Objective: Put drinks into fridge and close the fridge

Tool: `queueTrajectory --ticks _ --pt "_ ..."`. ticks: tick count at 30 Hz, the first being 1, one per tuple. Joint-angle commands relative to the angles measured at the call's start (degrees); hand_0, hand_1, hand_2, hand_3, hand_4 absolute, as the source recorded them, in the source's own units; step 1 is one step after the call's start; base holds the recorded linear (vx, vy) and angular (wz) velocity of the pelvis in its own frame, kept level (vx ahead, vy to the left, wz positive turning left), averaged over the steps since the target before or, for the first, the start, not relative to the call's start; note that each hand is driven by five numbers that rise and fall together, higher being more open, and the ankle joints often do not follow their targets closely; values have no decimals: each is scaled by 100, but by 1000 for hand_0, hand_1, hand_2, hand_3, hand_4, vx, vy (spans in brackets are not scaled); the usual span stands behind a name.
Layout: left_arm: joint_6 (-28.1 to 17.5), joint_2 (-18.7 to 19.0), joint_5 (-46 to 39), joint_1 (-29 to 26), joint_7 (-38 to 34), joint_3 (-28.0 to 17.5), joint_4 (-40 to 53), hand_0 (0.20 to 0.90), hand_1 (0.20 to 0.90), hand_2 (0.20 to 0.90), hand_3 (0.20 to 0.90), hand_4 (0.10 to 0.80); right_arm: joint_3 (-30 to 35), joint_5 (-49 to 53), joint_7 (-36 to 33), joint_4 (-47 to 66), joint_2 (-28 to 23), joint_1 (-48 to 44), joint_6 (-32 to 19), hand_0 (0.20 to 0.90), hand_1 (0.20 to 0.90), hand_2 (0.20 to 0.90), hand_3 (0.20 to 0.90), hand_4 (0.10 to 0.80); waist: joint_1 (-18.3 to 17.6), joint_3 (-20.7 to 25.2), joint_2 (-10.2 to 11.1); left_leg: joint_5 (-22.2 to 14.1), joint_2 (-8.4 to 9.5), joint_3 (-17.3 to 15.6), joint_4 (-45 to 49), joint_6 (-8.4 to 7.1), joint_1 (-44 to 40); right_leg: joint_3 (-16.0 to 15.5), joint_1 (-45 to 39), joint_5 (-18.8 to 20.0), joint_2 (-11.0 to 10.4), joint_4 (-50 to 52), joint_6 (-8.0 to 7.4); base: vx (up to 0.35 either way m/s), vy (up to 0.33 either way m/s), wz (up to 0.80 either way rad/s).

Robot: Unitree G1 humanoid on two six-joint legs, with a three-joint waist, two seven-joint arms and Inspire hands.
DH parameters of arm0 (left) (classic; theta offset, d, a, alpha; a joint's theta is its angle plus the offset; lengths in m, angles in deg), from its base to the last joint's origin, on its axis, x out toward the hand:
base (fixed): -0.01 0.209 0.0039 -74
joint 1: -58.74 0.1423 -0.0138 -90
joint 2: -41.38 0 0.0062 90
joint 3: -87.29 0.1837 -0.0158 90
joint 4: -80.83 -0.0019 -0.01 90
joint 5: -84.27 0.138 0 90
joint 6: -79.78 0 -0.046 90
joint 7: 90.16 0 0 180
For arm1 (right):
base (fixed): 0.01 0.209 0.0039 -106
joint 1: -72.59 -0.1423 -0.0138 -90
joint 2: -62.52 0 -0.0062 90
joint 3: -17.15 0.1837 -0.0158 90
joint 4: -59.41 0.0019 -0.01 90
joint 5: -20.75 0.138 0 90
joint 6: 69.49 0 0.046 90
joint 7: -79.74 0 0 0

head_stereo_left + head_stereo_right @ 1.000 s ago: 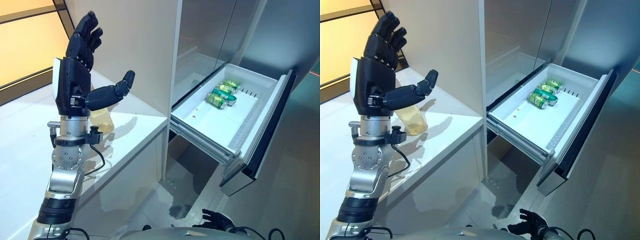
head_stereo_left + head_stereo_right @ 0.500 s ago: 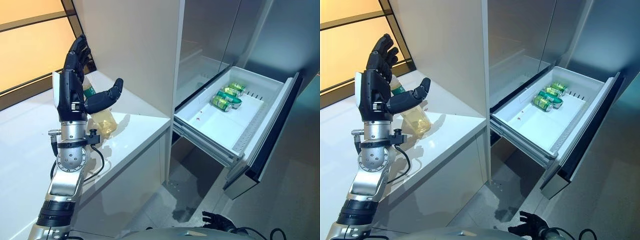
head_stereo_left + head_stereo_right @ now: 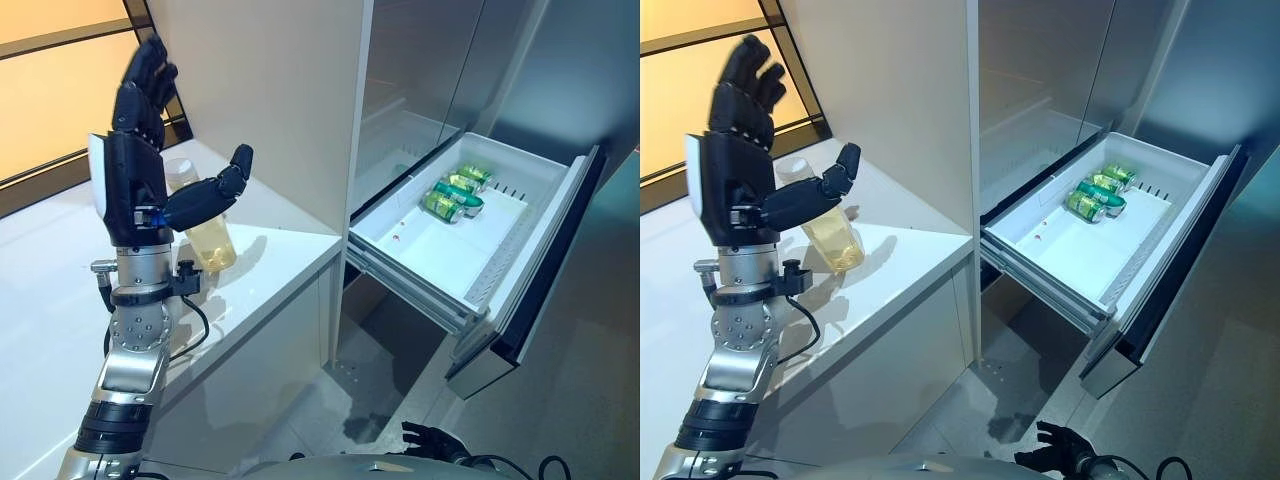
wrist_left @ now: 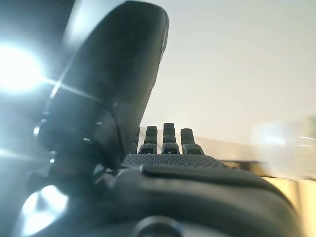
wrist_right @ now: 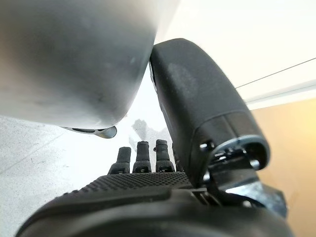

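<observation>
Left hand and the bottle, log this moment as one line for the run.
left hand: open, raised by bottle, not gripping | bottle: upright on counter | fridge drawer: open, cans inside | right hand: low, idle

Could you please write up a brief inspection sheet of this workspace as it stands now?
Surface: white counter, one bottle on it.
Job's things: bottle of yellowish drink standing upright on the counter; green cans lying in the open fridge drawer.
Clutter: nothing seen.
Robot hands: left robot hand open, raised beside the bottle, not holding it; right robot hand low by the floor, open, empty.
Cables: black cables on the robot's arms.
Surroundings: white cabinet wall, grey fridge front.
</observation>
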State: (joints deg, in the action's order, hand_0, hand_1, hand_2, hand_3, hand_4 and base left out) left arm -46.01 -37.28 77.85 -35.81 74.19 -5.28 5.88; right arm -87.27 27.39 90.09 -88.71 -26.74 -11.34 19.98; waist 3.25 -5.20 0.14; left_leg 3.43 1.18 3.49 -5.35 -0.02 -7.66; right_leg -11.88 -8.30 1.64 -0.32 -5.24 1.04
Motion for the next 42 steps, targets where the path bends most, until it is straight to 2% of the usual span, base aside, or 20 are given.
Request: queueTrajectory --ticks 1,4,6,8,10,12,20,26,31,36,42 --pt "-667 58 80 -719 124 -153 527 900 900 900 900 800 -261 -131 29 107 251 -75 -131 900 900 900 900 800 -29 67 98 -507 42 -307 35 28 -137 58 -103 -448 -86 401 -342 0 0 0" --pt "-859 35 1 -758 218 -134 621 900 900 900 900 800 -291 -159 10 141 269 -53 -111 900 900 900 900 800 -42 70 100 -515 36 -312 35 21 -136 62 -100 -445 -88 396 -352 0 0 0" --pt "-769 -5 24 -762 195 -148 702 900 900 900 900 800 -306 -166 8 162 272 -54 -94 900 900 900 900 800 -45 72 102 -514 37 -308 35 17 -129 74 -96 -442 -83 390 -351 0 0 0" --pt "-561 -20 198 -752 -43 -151 708 900 900 900 900 800 -316 -167 4 213 265 -49 -59 900 900 900 900 800 -51 64 98 -511 40 -303 35 13 -129 81 -97 -438 -81 386 -349 0 0 0" --pt "99 9 242 -699 -482 -156 578 900 900 900 900 800 -319 -155 -7 294 253 -44 5 900 900 900 900 800 -46 57 94 -514 53 -283 35 19 -125 85 -95 -433 -80 377 -355 0 0 0" --pt "375 30 241 -585 -729 -193 420 900 900 900 900 800 -306 -131 8 367 222 -45 67 900 900 900 900 800 -32 43 92 -506 59 -274 35 23 -128 77 -104 -433 -81 375 -349 0 0 0" --pt "583 -9 39 -149 -1066 -477 18 900 900 900 900 800 -185 -168 73 387 171 -49 100 900 900 900 900 800 66 15 88 -472 79 -231 35 27 -117 18 -123 -429 -96 368 -336 0 0 0" --pt "735 -114 -493 -101 -508 -447 -152 900 900 900 900 800 -151 -236 126 369 133 -73 68 900 900 900 900 800 80 18 91 -468 74 -239 35 23 -127 6 -127 -440 -93 387 -329 0 0 0" --pt "975 -245 -1437 -113 430 -275 -276 900 900 900 900 800 -133 -295 182 345 108 -106 77 900 900 900 900 800 69 16 87 -464 66 -263 35 25 -133 24 -129 -441 -80 395 -327 0 0 0" --pt "1258 -260 -1617 -111 613 -85 -332 900 900 900 900 800 -213 -255 151 420 78 -87 130 900 900 900 900 800 62 -19 84 -465 72 -275 35 46 -159 -4 -150 -448 -95 397 -327 0 0 0" --pt "1403 -255 -1305 -201 564 107 -582 900 900 900 900 800 -297 -112 100 306 94 -245 230 900 900 900 900 800 105 19 94 -418 81 -244 35 27 -134 -14 -137 -419 -96 405 -324 5 2 0"
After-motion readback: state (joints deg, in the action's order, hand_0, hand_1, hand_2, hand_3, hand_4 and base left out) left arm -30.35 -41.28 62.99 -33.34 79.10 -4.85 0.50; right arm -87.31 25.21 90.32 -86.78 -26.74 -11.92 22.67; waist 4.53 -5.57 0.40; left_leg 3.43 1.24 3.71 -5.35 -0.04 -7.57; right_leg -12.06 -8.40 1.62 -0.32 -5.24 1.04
